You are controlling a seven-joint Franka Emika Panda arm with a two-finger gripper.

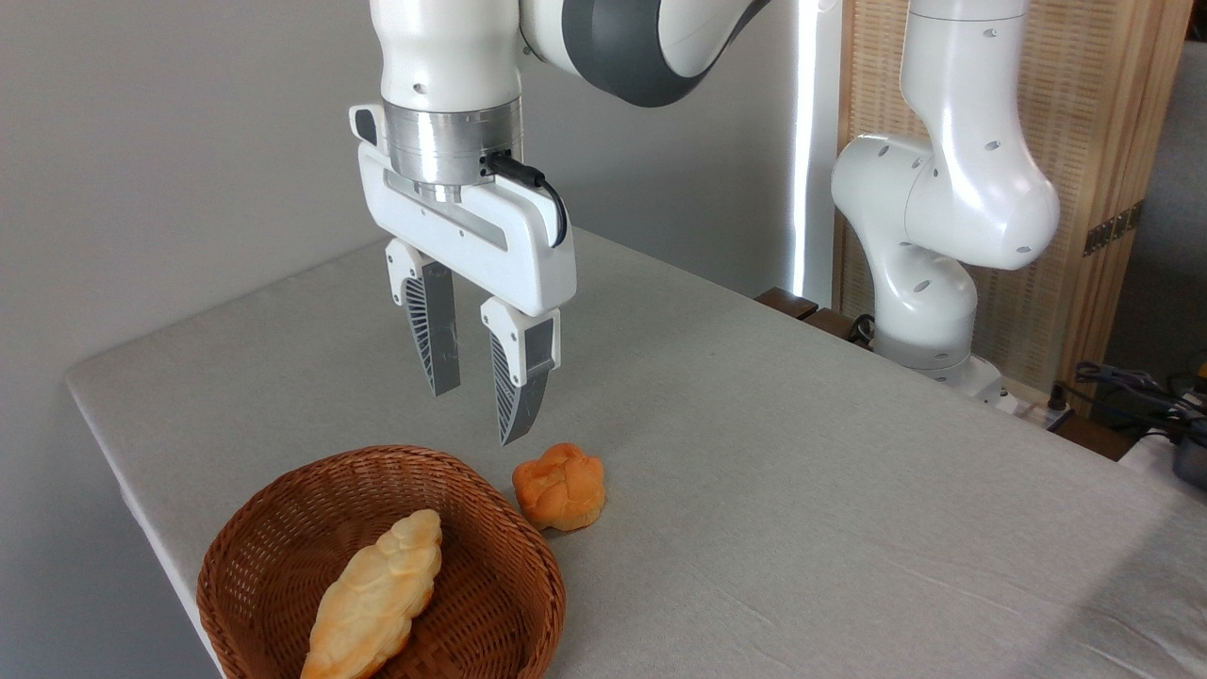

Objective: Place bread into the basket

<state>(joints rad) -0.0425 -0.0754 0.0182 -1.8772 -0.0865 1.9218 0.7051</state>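
Glossy white arm (943,189) with dark grey joint bands, a brushed-metal wrist ring and small round screw holes. White end effector (476,410) with grey ribbed fingers (436,335); a black cable (537,189) plugs in at the wrist.

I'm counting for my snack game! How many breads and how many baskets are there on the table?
Small orange-brown bun: 1, on the table beside the basket
Pale braided loaf: 1, inside the basket
Brown wicker basket: 1
Total: 3 things, 2 of them bread
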